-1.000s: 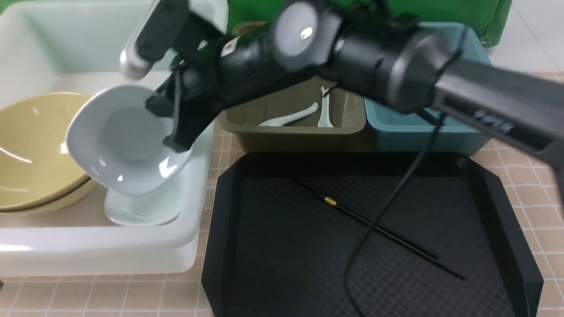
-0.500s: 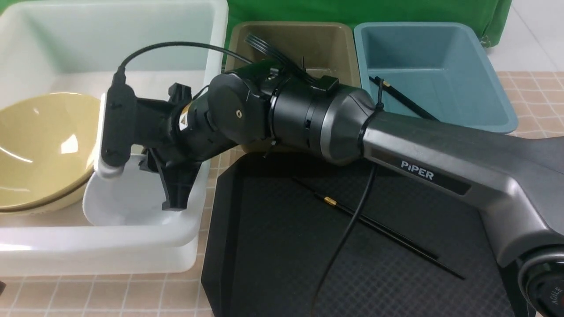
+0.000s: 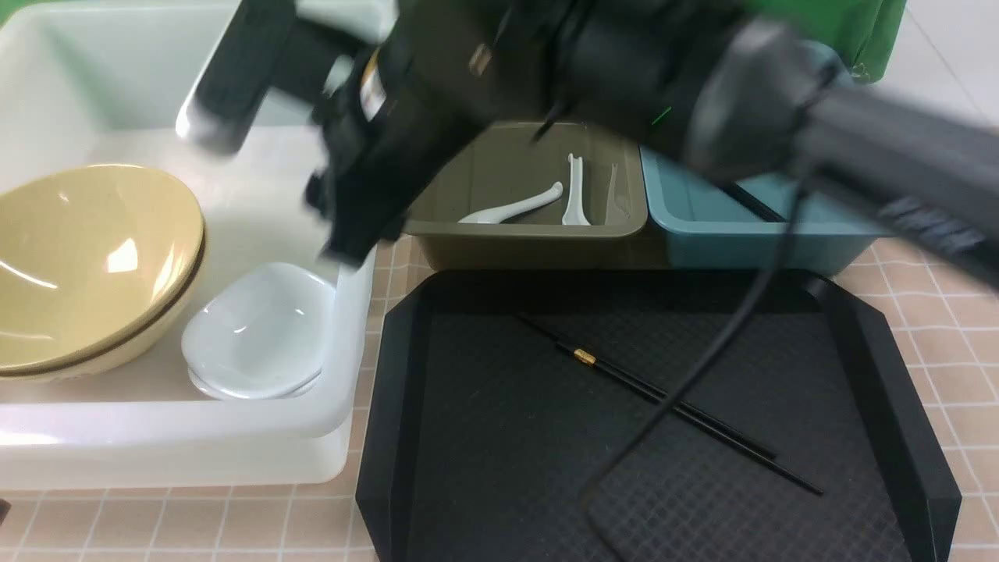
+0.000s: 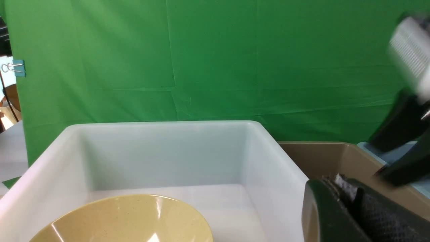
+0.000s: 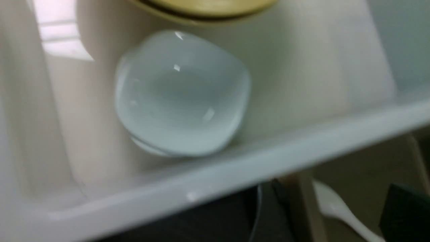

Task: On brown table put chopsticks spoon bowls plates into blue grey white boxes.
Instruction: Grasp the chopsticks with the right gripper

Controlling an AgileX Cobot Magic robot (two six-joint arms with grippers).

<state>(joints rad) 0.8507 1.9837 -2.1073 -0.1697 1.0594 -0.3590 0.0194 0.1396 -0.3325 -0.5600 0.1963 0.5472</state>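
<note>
Front view | right hand (image 3: 337,228) over white box (image 3: 156,428), empty, spread lost in blur | chopsticks (image 3: 663,406) near-right of it on black tray (image 3: 882,406) | long axis far-left to near-right | closer to right arm

Bright, even light from above; one arm smeared, one camera soft.
In the front view the right arm (image 3: 640,70) is a blurred streak across the top, while the black tray (image 3: 484,484) and chopsticks (image 3: 663,402) are crisp. White glare spots sit on the bowls (image 3: 86,257) and plates (image 3: 257,328), and the white box (image 3: 156,425) burns out along its near rim toward the left corner. Shadows are faint and soft. The right wrist view is blurred throughout. The left wrist view shows the green backdrop (image 4: 201,60) sharp and evenly lit, with a smeared shape at one edge.
</note>
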